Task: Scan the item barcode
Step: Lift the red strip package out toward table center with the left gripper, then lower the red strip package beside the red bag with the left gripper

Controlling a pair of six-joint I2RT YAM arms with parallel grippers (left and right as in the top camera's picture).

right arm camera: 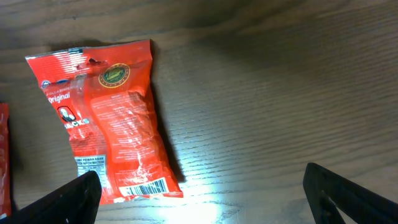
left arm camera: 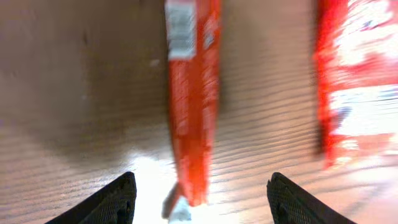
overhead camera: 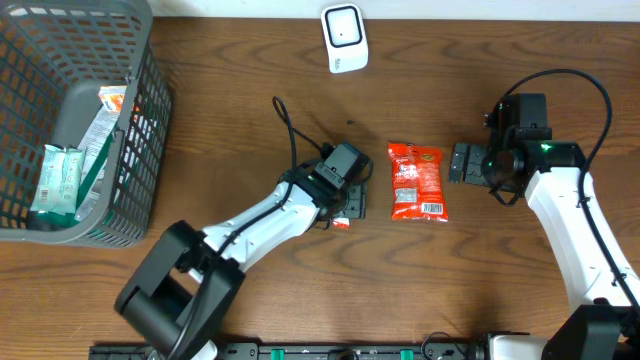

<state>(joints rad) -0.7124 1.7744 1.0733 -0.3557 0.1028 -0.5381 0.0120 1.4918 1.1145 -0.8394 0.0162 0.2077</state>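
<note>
Left tool (left arm camera: 200, 186) is closing and right tool (right arm camera: 200, 177) is standing wide, both empty.
Slim red foil packet (left arm camera: 193, 112) is lying flat; a shallow pinch risks slipping.

Dark wooden table (overhead camera: 250, 60) (glossy, with glare)

Bare table (overhead camera: 380, 110) lies between snack bag (overhead camera: 417, 182) and scanner (overhead camera: 344, 38)

Flat red snack pouch (overhead camera: 417, 181) lying back side up on the bench, white barcode label (right arm camera: 146, 188) showing at its robot-side end, slim red packet (left arm camera: 193, 112) just beside it, white barcode scanner (overhead camera: 344, 38) near the far edge
</note>
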